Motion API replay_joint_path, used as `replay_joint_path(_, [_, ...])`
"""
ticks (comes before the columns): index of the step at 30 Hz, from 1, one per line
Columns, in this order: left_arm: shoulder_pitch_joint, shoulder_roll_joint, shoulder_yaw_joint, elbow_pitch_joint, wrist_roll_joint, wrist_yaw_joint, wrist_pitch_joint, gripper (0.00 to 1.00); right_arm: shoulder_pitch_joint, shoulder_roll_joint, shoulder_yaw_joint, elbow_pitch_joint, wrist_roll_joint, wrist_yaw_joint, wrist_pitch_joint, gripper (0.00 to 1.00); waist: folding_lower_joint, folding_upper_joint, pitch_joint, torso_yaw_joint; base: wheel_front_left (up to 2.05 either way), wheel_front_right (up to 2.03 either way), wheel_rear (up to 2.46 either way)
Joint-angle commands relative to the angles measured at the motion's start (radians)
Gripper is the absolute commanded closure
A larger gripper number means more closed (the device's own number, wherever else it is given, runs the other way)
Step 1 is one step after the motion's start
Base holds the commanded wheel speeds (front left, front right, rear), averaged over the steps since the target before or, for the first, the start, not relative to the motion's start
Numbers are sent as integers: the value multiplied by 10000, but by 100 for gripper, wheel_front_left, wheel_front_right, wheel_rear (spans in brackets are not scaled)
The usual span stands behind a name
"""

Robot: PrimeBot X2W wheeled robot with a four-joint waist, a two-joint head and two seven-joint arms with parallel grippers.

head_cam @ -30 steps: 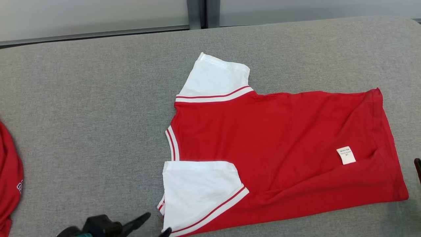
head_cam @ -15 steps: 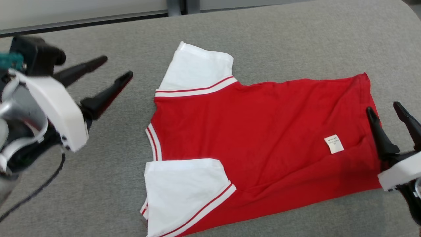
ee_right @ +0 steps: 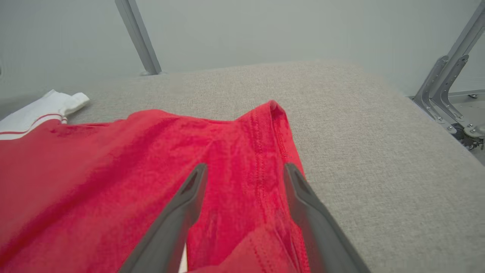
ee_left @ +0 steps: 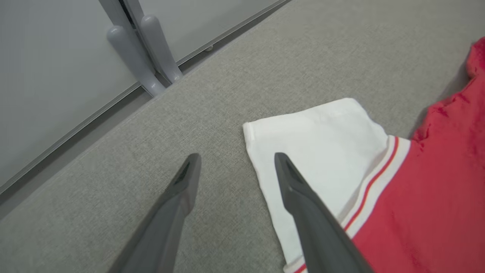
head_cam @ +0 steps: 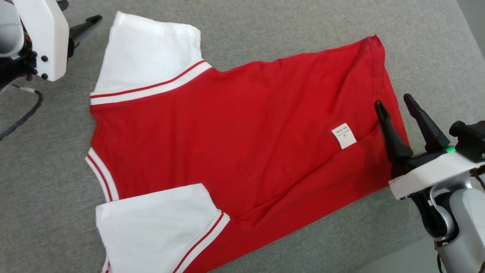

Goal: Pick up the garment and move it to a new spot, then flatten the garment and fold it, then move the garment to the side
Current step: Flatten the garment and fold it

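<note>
Finds the shirt [head_cam: 235,129] spread flat on the grey pad [head_cam: 284,30], collar toward the robot's left, hem toward its right, small white label [head_cam: 344,135] face up near the hem; sets the left gripper [ee_left: 237,159] at the far white sleeve [head_cam: 147,53], jaws wide apart and empty, one finger over the sleeve's edge, the other over bare pad; poises the right gripper [head_cam: 394,101] above the hem, jaws likewise parted, gripping nothing; cannot tell whether either touches cloth.
</note>
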Motion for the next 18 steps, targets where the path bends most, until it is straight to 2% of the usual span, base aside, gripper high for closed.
replay_joint_path(1, [-341,6,-67,192,80,-32,119,0,-174,85,62,94,83,-17,-186,0,0,0,636,-635,0,0,0])
replay_joint_path(9, [-1108,164,-774,885,135,-25,507,0,-520,251,480,799,323,-17,-849,0,0,0,1027,-1208,0,0,0])
replay_joint_path(16, [-1413,408,-1307,1203,223,-27,563,0,-753,259,758,1190,487,-17,-1149,0,0,0,1092,-1399,0,0,0])
replay_joint_path(18, [-1454,449,-1355,1315,146,-27,621,7,-779,230,793,1268,545,-17,-1193,0,0,0,1095,-1405,0,0,0])
